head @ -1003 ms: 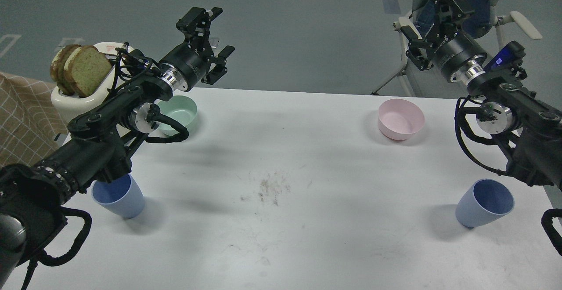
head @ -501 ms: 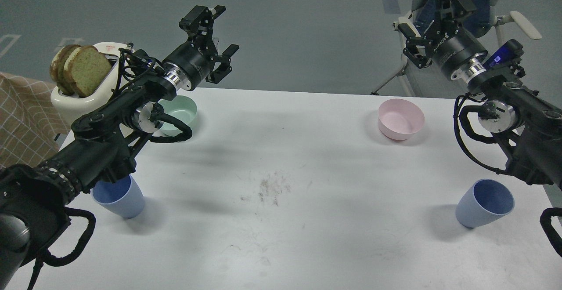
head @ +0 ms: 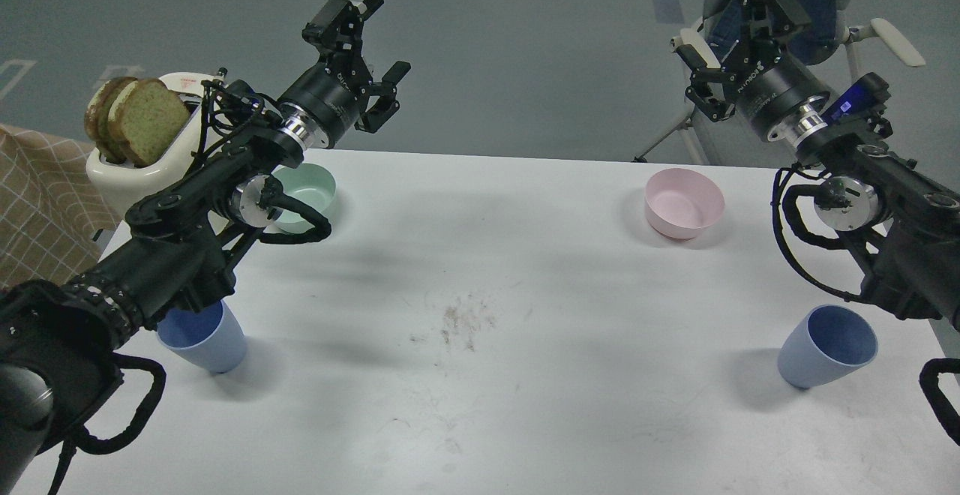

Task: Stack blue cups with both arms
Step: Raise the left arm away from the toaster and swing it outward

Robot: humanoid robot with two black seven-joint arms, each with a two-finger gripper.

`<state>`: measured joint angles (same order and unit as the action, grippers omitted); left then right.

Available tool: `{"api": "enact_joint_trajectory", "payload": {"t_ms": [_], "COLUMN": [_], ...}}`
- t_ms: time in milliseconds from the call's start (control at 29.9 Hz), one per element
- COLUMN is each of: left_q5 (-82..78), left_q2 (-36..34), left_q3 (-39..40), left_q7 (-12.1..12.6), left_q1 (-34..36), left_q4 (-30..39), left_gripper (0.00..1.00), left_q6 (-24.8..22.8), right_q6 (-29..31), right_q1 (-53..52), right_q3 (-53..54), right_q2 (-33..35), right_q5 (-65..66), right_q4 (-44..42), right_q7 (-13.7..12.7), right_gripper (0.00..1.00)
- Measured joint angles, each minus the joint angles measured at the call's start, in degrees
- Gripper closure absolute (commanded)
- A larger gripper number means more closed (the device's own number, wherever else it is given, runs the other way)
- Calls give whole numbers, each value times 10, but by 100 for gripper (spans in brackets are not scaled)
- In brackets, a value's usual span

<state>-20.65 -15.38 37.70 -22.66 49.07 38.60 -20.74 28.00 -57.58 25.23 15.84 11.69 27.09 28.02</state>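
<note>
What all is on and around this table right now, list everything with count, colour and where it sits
matte blue plastic cups: two, periwinkle; left cup near front left edge, partly under the left arm; right cup front right, both upright
mint-green bowl: one, back left
pink bowl: one, back right
cream toaster: one, far left, holding brown bread slices
white table: one, scuffed at centre
chair: one, blue and white, behind the table at right
left tool: black, open, raised, empty
right tool: black, open, raised, empty
</note>
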Motion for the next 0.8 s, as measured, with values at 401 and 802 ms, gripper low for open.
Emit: {"api": "enact_joint_trajectory", "payload": {"t_ms": [401,802], "left_q5": [-2,-7], "left_q2": [2,2], "left_q3": [-3,-4], "left_q7": [-2,0], "left_q1": [3,3], "left_q4": [0,2], "left_gripper": [2,2], "left_q6": [-7,-11], "right_q6": [0,0], "right_q1": [-1,-3], "right_q3": [0,0], "right_q2": [0,-1], "right_q5": [0,1], "right_q4": [-2,-1], "right_q7": [0,0], "right_gripper": [0,0]}}
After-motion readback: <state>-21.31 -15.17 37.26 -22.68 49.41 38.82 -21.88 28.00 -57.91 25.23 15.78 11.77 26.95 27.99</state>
